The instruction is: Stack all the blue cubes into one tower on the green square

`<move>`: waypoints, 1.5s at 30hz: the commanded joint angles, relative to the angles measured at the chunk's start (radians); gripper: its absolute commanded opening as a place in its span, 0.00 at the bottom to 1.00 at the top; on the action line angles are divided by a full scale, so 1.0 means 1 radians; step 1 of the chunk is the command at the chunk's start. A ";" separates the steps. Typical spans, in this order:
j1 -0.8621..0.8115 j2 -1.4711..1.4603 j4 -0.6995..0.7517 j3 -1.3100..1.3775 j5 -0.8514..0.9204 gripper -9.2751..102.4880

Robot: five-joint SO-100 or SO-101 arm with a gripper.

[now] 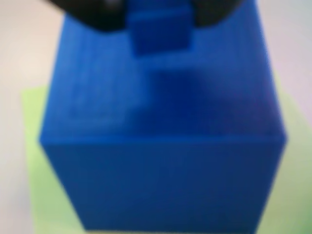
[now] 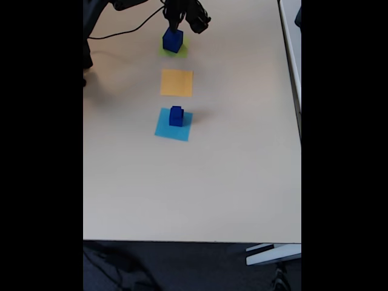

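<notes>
My hand (image 1: 158,22) sits at the top edge of the wrist view, dark fingers (image 1: 85,14) either side of a small blue cube (image 1: 160,31), clamped on it. The picture is blurred, so I can't tell whether that small cube touches the top face beneath it or hangs just above; a dark shadow lies on that face right below it.

Under it, a large blue cube (image 1: 161,146) takes up most of the wrist view. It stands on the green square (image 1: 36,146), whose pale yellow-green paper shows at the left side and at the lower right corner.

In the fixed view my hand (image 2: 174,24) is at the top of the frame, a little left of centre, directly over the large blue cube (image 2: 173,40) on the green square (image 2: 182,52). The arm's dark body and a black cable (image 2: 127,31) run off toward the upper left.

Below that, near the middle of the frame, lies an orange square (image 2: 176,82), bare. Lower still is a light-blue square (image 2: 173,124), and on it a stack of two blue cubes (image 2: 176,116), the smaller one on top. The three squares run in a column down the pale table (image 2: 230,170), each apart from the next.
</notes>
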State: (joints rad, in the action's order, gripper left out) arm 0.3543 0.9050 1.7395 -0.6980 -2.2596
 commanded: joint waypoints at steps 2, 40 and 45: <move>0.006 0.049 0.009 -0.005 -0.012 0.08; -0.034 0.064 -0.058 0.078 0.137 0.12; -0.054 0.081 -0.060 0.080 0.176 0.08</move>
State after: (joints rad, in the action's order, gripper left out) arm 0.3160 0.9050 1.6935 -0.6765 -2.1062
